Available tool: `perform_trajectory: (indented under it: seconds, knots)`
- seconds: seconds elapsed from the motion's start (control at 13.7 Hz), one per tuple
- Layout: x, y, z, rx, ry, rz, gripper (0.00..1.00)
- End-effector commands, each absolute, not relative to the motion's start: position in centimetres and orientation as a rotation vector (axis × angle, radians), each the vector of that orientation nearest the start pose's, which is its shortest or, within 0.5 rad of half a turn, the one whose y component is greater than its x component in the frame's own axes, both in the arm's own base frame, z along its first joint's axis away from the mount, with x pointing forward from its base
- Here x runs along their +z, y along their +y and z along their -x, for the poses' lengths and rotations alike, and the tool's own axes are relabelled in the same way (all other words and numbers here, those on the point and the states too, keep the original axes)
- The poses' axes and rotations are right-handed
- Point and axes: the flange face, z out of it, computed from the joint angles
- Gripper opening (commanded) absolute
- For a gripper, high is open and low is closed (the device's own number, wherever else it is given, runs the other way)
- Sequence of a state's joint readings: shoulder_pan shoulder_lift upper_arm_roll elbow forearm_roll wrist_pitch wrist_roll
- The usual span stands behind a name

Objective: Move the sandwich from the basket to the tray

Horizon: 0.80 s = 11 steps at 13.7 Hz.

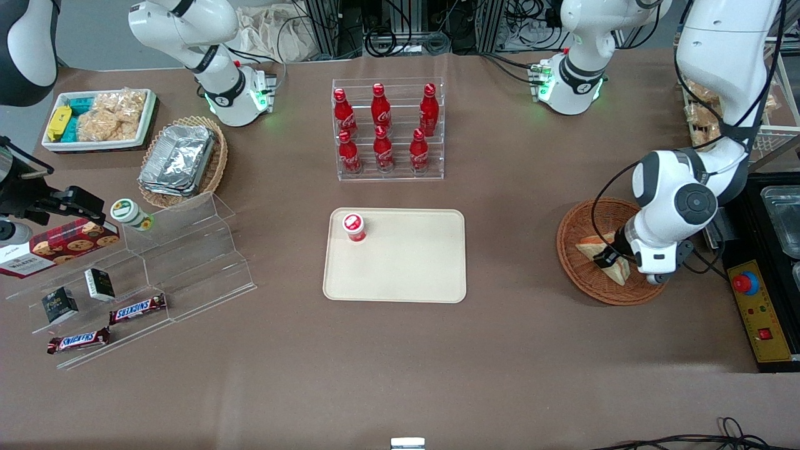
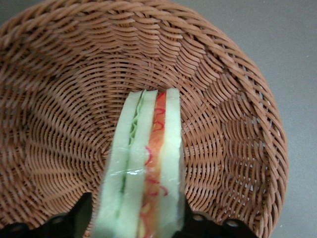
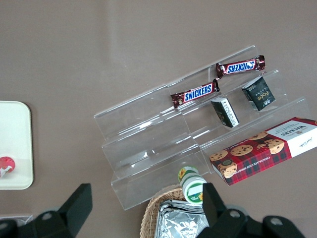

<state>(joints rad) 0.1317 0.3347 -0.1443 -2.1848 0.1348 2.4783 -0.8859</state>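
One sandwich (image 1: 605,253) sits in the basket (image 1: 578,275) at the right of the front view, and the gripper (image 1: 607,258) is down on it. The tray (image 1: 400,275) at the centre has only a red-capped bottle (image 1: 354,227) in its upper left corner, so lifting and carrying are left, and no obstacle lies between. In the wrist view, the fingers (image 2: 79,218) press both sides of the sandwich (image 2: 146,168), closed on it, above the basket (image 2: 59,99) floor.

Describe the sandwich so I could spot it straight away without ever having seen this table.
Find the round reddish-brown wicker basket toward the working arm's end of the table, beside the beige tray. The sandwich lies in it, with the gripper closed on its sides. It is the only bread wedge: pale slices with green and red-orange filling.
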Motion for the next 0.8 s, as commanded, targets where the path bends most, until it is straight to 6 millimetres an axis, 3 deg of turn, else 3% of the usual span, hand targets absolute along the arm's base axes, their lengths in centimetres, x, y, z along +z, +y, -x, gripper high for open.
perform_trajectory:
  seconds: [0.0,0.22,0.44,0.59,0.73]
  knots:
    - [25.1,-0.9,-56.7,-0.022,-1.193,2.872,0.0]
    - [29.6,-0.7,-57.7,0.03,-1.112,2.855,0.0]
    - [36.4,-2.3,-59.4,0.089,-1.028,2.854,0.0]
    - [42.6,-6.6,-60.3,0.151,-0.884,2.891,0.0]
    - [47.6,-10.7,-60.6,0.198,-0.793,2.929,0.0]
